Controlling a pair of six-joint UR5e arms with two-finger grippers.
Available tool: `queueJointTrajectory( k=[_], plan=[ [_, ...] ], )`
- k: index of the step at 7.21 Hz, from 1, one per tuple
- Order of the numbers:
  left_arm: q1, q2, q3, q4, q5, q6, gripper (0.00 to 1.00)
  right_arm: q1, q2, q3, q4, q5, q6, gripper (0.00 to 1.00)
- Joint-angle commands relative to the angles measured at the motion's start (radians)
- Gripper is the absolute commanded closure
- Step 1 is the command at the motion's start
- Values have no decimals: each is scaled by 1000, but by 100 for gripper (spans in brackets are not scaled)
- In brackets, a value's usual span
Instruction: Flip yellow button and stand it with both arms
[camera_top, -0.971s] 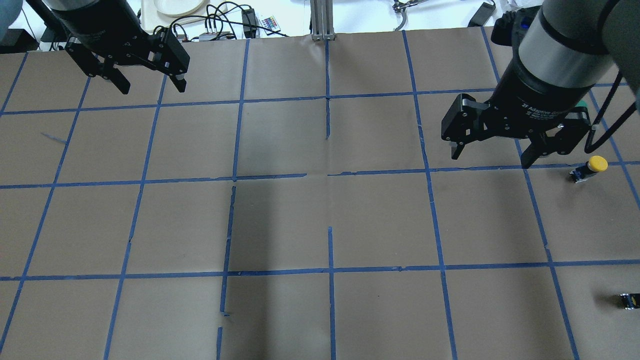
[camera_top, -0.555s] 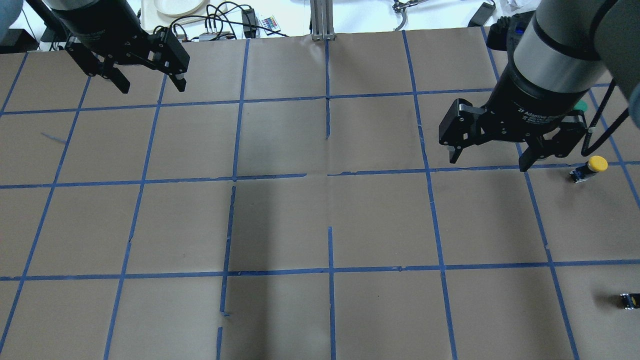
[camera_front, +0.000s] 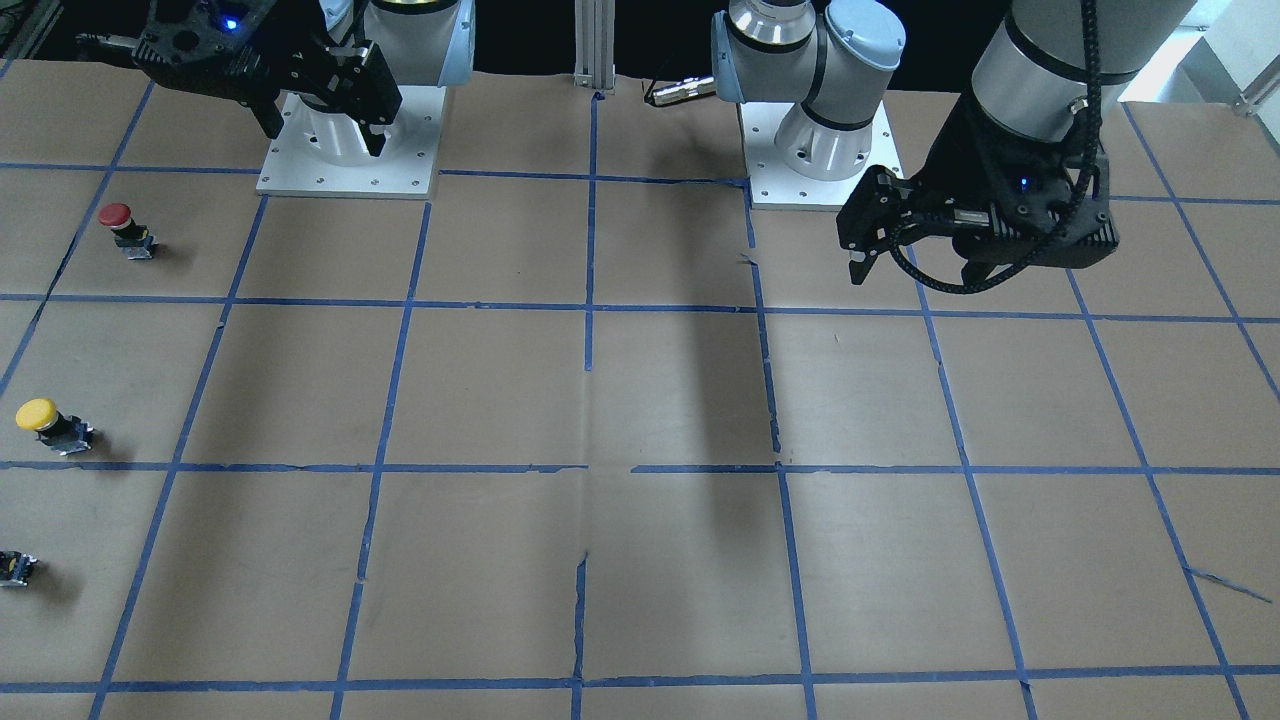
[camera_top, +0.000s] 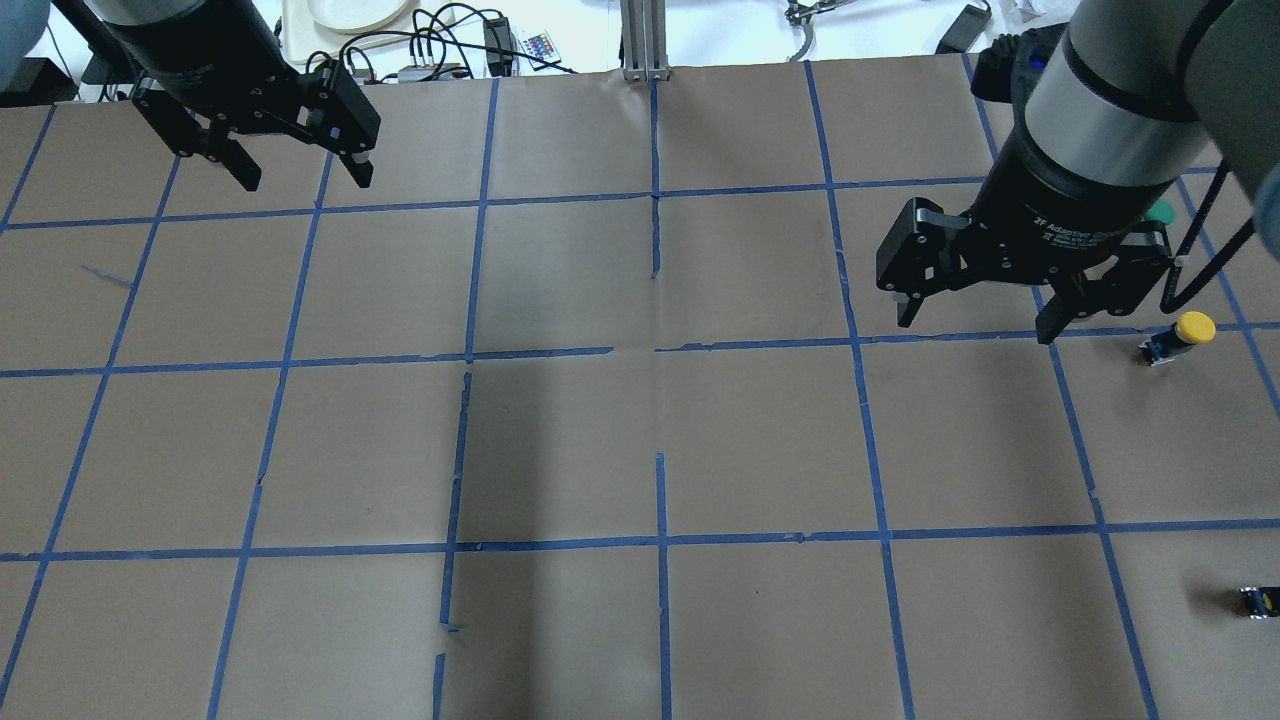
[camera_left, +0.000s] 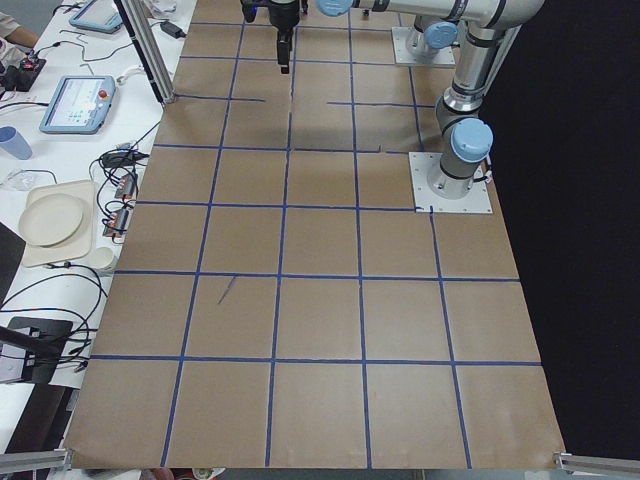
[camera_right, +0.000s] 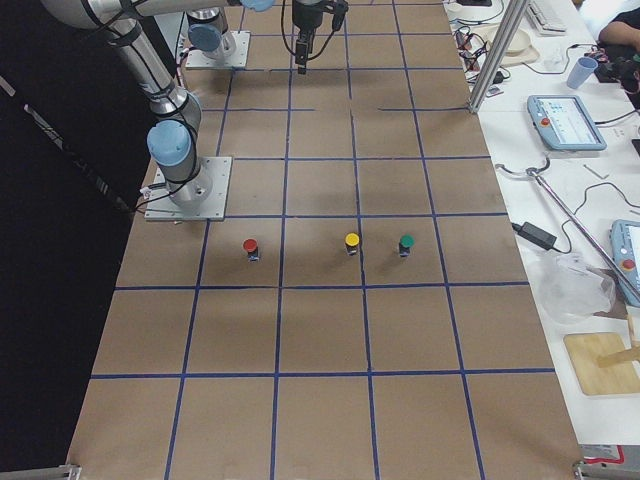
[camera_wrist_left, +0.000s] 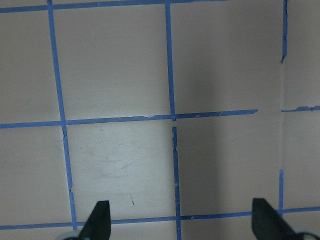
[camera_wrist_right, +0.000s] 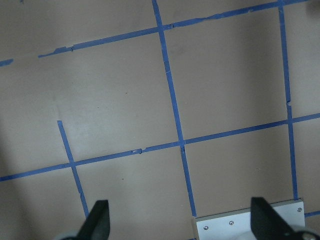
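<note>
The yellow button (camera_top: 1182, 336) rests on the brown paper at the table's right side, and seems to stand cap up. It also shows in the front-facing view (camera_front: 45, 420) and the right side view (camera_right: 352, 243). My right gripper (camera_top: 975, 325) is open and empty, raised above the table, to the left of the button and apart from it. In its wrist view (camera_wrist_right: 181, 220) only paper, tape and part of a white base plate show between the fingers. My left gripper (camera_top: 300, 175) is open and empty at the far left, high over the table. Its wrist view (camera_wrist_left: 182, 220) shows no button.
A red-capped button (camera_front: 118, 222) and a green-capped button flank the yellow one along the same side. The right arm's white base plate (camera_wrist_right: 250, 225) lies under the right gripper. Cables and plates (camera_top: 350, 15) lie past the far edge.
My right gripper has barely moved in the overhead view, staying open. The left arm and the yellow button have not moved.
</note>
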Motion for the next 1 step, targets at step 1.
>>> queueJointTrajectory(
  k=[1],
  plan=[
    [0, 0, 0, 0, -1, 0, 0, 0, -1, 0, -1, 1, 4, 0]
  ],
)
